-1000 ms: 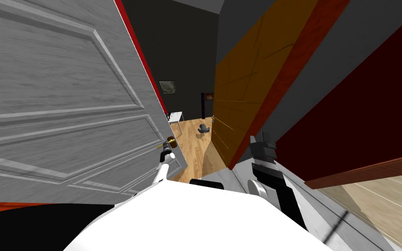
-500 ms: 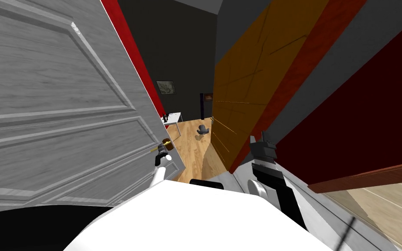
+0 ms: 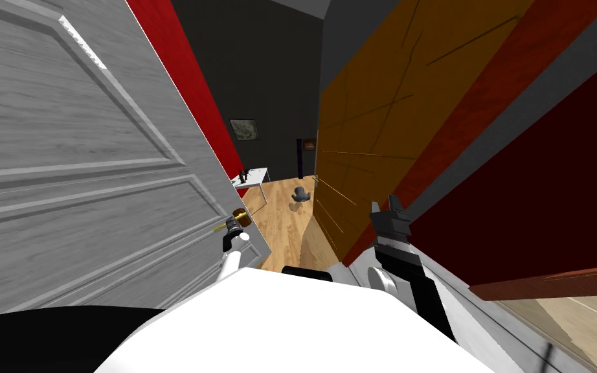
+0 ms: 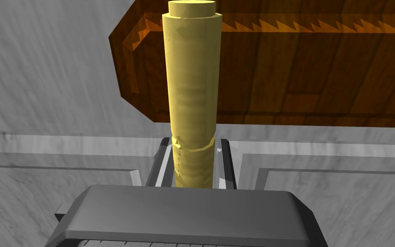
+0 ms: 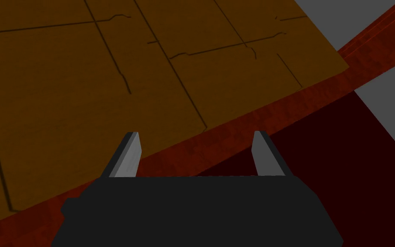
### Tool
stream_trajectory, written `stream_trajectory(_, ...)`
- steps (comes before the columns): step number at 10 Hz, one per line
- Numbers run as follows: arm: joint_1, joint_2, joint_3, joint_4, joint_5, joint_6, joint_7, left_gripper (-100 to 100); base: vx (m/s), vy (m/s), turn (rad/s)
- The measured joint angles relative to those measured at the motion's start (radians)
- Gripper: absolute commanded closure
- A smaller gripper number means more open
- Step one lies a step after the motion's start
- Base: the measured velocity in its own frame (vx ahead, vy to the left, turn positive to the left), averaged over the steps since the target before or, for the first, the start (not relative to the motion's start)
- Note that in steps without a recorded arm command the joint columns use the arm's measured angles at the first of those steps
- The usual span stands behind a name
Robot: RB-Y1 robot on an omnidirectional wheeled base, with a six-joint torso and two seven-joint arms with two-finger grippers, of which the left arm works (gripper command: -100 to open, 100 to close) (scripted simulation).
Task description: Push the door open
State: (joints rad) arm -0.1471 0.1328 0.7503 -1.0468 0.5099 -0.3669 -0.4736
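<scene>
both fingers of the left gripper [image 4: 194,150] press the yellow handle [image 4: 191,85] of the grey door [image 3: 83,162] — the right gripper [image 5: 194,148] stands wide open by an orange panel [image 5: 85,64].

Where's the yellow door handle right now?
The yellow handle is clamped in the left gripper, in front of a brown plate on the grey door. In the head view it sits left of centre, by the door's free edge.
</scene>
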Motion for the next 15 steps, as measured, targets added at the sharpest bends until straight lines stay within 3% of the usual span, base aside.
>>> stream_trajectory(3, 0.018, 0.000, 0.020, -0.005, 0.023, -0.004, -0.011, 100, 0.148, 0.059, -0.029)
stream_trajectory(6, 0.033, 0.019, 0.057, -0.001, 0.062, -0.005, -0.029, 100, 0.176, 0.087, -0.031)
stream_trajectory(7, 0.049, 0.013, 0.071, -0.017, 0.076, -0.008, -0.036, 100, 0.161, 0.081, -0.019)
stream_trajectory(8, 0.052, 0.027, 0.074, 0.003, 0.087, -0.024, -0.034, 100, 0.131, 0.062, -0.016)
stream_trajectory(11, 0.077, 0.018, 0.128, -0.032, 0.130, -0.005, -0.070, 100, 0.179, 0.095, -0.044)
stream_trajectory(12, 0.099, 0.018, 0.138, -0.039, 0.148, -0.009, -0.075, 100, 0.165, 0.107, -0.012)
stream_trajectory(14, 0.111, 0.016, 0.173, -0.053, 0.178, -0.011, -0.099, 100, 0.179, 0.104, -0.040)
stream_trajectory(15, 0.124, 0.004, 0.196, -0.076, 0.197, -0.006, -0.118, 100, 0.217, 0.141, -0.039)
